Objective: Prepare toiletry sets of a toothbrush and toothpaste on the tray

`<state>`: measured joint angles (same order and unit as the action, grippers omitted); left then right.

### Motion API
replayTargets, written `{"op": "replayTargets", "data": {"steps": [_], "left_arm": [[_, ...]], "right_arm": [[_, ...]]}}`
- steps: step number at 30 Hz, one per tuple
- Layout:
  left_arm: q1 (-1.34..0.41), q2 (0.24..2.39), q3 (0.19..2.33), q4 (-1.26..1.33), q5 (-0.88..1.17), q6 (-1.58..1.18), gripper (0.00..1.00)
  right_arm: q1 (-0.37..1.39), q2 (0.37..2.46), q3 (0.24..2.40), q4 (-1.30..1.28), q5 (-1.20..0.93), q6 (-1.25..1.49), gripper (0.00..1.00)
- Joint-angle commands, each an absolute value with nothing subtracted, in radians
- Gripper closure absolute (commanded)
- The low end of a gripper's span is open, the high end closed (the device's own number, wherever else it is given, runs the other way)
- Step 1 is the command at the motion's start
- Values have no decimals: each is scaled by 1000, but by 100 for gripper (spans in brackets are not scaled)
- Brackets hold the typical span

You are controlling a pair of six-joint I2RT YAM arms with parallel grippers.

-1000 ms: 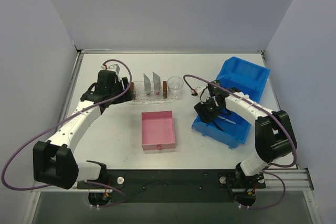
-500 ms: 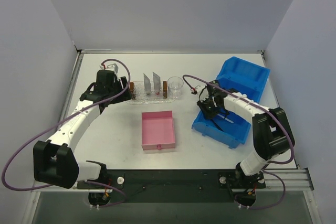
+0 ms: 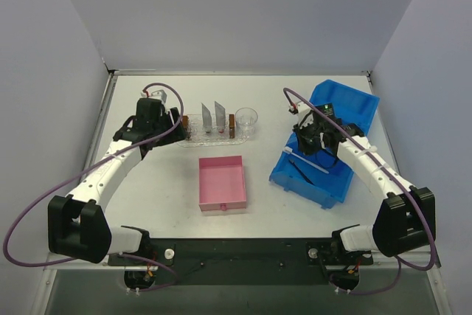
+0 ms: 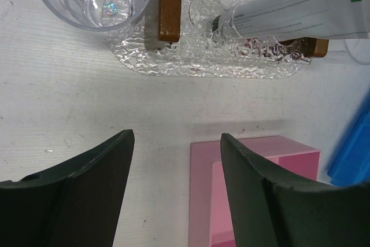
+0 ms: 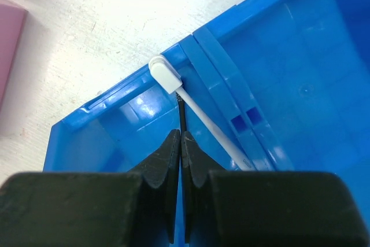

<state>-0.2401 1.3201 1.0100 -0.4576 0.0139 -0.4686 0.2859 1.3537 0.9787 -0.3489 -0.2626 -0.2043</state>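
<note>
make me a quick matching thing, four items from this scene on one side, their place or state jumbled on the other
1 left gripper
2 right gripper
3 toothpaste
4 pink box

a shut, over the blue bin
b on the table, beside the tray
c open
d upright on the tray

Pairs: 1-c, 2-a, 3-d, 4-b

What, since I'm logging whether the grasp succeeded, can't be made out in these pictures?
- Right wrist view: whether the shut right gripper holds the white toothbrush; its handle runs behind the fingers, and the dark sliver at the tips is too thin to identify.
- Top view: what else lies in the blue bin; the right arm covers part of it.
- Left wrist view: the far end of the toothpaste tube, cut off by the right edge.
</note>
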Motion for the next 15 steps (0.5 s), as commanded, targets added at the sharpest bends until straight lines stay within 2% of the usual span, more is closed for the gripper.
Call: {"op": "replayTargets", "data": {"steps": [1, 6, 8, 9, 11, 12, 15], "left_arm": [[-236, 1310, 1014, -373, 17, -477, 28], [-236, 1261, 948, -264, -18, -489, 28], [-236, 1250, 925, -226, -32, -497, 28], [-233, 1252, 911, -201, -35, -505, 28], [-233, 1256, 908, -189, -44, -514, 28], [-232, 1262, 910, -189, -49, -532, 28], [-219, 1262, 910, -187, -52, -573, 27]], "right_arm": [[270, 1345, 997, -422, -307, -167, 100], [261, 1307, 951, -446, -325, -147, 100], [261, 1299, 939, -469, -327, -146, 97], [261, 1302, 934, -472, -324, -144, 91], [259, 1321, 937, -482, -316, -140, 85], [259, 1331, 945, -486, -311, -134, 76], [259, 1384, 983, -506, -301, -123, 62]]}}
